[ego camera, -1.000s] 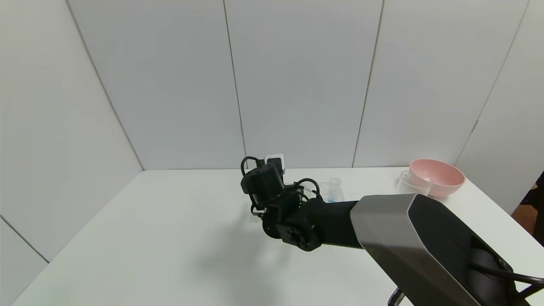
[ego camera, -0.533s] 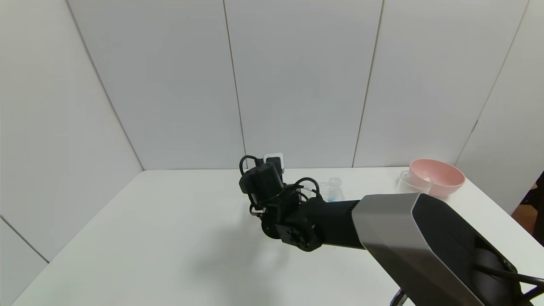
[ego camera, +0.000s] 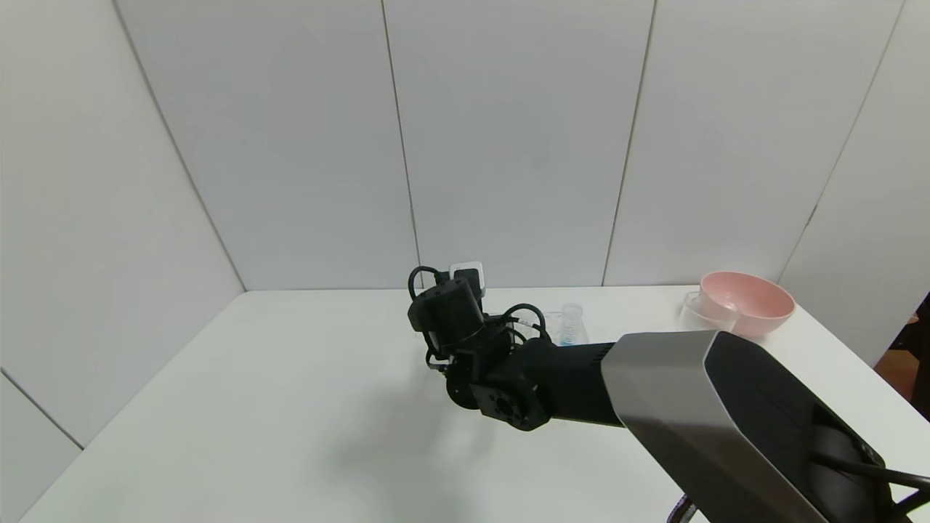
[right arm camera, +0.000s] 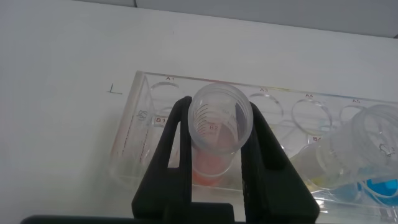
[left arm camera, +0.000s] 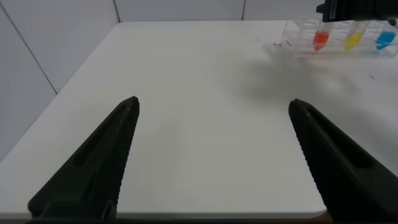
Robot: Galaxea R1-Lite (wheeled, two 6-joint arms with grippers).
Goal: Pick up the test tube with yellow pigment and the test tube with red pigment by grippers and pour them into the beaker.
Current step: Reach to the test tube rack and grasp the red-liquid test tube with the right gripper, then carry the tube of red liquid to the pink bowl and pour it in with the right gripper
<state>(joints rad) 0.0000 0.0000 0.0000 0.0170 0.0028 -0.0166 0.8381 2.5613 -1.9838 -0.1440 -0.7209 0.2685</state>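
My right gripper is shut on the test tube with red pigment, one finger on each side below its rim. The tube stands in the clear rack with orange-red liquid at its bottom. The test tube with yellow pigment stands in the same rack, between the red tube and a blue one. In the head view the right wrist hides the gripper and most of the rack. The beaker stands beside the pink bowl. My left gripper is open and empty above the table's near part.
A pink bowl stands at the back right of the white table. A tube with blue liquid rises from the rack behind the right forearm. Grey wall panels close the back and left.
The right wrist has edged slightly to the left over the rack. Nothing else has visibly moved.
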